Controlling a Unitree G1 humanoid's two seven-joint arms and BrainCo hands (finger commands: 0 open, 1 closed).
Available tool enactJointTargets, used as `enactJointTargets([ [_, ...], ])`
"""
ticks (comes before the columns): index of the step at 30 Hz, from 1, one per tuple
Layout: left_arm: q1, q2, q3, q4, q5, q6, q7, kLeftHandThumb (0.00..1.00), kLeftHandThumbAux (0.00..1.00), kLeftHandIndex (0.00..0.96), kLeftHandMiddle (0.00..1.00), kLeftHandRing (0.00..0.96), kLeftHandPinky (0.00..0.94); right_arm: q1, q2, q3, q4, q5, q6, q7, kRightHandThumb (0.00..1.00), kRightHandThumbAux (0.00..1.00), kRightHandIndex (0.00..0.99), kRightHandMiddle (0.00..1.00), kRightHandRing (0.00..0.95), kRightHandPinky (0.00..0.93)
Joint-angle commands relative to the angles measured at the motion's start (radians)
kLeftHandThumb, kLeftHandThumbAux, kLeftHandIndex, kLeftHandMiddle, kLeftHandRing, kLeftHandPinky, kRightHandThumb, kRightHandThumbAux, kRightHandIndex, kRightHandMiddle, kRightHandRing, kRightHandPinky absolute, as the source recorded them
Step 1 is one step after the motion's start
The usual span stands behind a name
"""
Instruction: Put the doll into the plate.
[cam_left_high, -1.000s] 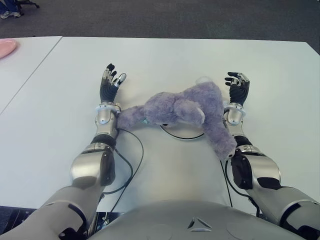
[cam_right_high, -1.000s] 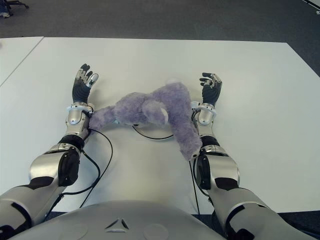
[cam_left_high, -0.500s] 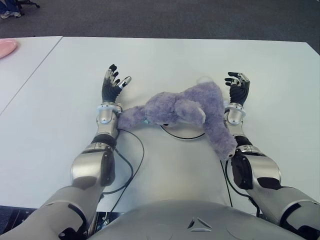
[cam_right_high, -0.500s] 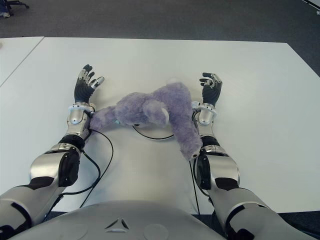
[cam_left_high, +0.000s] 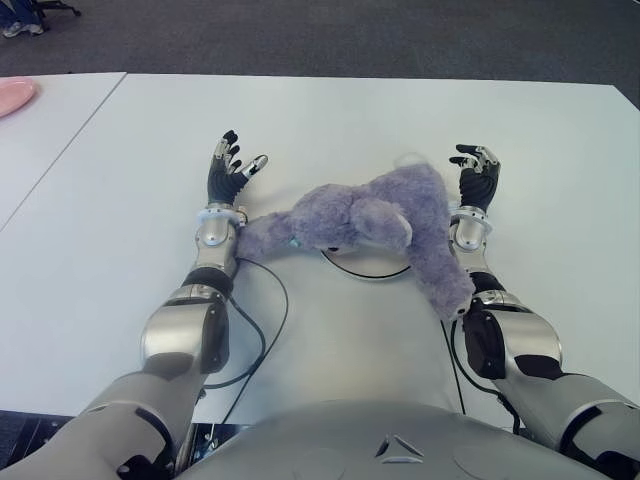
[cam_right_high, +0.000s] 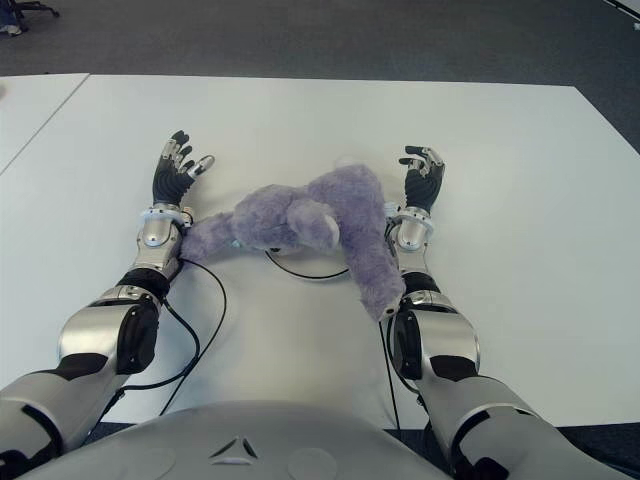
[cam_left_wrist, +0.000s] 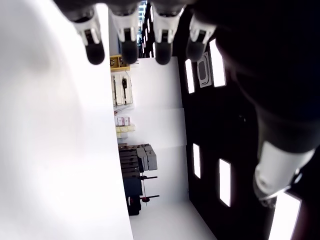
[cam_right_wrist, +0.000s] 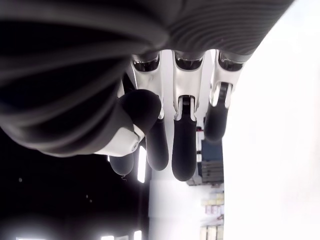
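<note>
A purple plush doll (cam_left_high: 365, 222) lies on the white table (cam_left_high: 330, 120) between my two forearms. It sprawls over a plate, of which only a thin dark arc of rim (cam_left_high: 362, 274) shows beneath it. My left hand (cam_left_high: 229, 170) is just left of the doll's outstretched limb, palm facing inward and fingers spread, holding nothing. The left wrist view shows its fingertips (cam_left_wrist: 125, 47) straight and bare. My right hand (cam_left_high: 476, 175) shows beside the doll's right end, its fingers (cam_right_wrist: 182, 145) loosely bent around nothing.
A pink object (cam_left_high: 15, 96) lies on a neighbouring table at the far left. Black cables (cam_left_high: 265, 330) loop beside my left forearm and under the doll. The table's far edge meets dark carpet (cam_left_high: 330, 35).
My left hand has shifted a little to the right, toward the doll, and its thumb has spread outward. The doll and my right hand have not moved.
</note>
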Motion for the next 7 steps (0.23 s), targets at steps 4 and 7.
enactJointTargets([
  [4,0.204,-0.116,-0.044,0.121,0.046,0.100,0.029,0.000,0.707,0.038,0.058,0.054,0.085,0.309,0.090,0.023,0.163,-0.036,0.047,0.031,0.952,0.674,0.437,0.330,0.465,0.259],
  [7,0.208,-0.122,-0.025,0.120,0.026,0.093,0.017,0.000,0.738,0.026,0.039,0.037,0.066,0.308,0.086,0.026,0.163,-0.039,0.060,0.035,0.949,0.678,0.433,0.319,0.455,0.220],
])
